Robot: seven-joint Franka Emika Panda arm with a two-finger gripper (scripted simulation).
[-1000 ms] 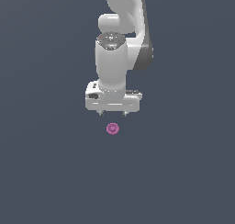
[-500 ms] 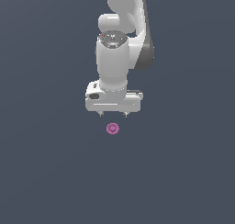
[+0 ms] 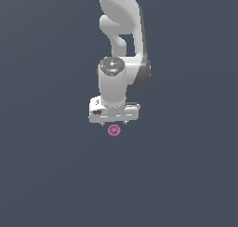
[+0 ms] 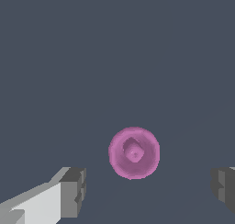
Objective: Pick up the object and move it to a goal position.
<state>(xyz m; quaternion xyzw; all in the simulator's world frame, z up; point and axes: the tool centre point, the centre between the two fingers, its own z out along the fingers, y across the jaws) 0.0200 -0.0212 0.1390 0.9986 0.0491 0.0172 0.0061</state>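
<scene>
The object [image 3: 114,130] is a tiny round magenta-pink item with a dimpled centre, lying on the dark grey ground. In the exterior view my white gripper [image 3: 114,123] hangs straight down just above it, its fingers mostly hidden behind the hand. In the wrist view the object [image 4: 134,153] lies between my two grey fingertips [image 4: 73,192], which stand wide apart on either side without touching it. The gripper [image 4: 149,191] is open and empty.
The white arm [image 3: 122,35] rises from the gripper toward the top of the exterior view. The plain dark grey ground [image 3: 46,175] surrounds the object on all sides. No goal marker shows.
The gripper has come down toward the object, closing most of the gap above it. The object has not moved.
</scene>
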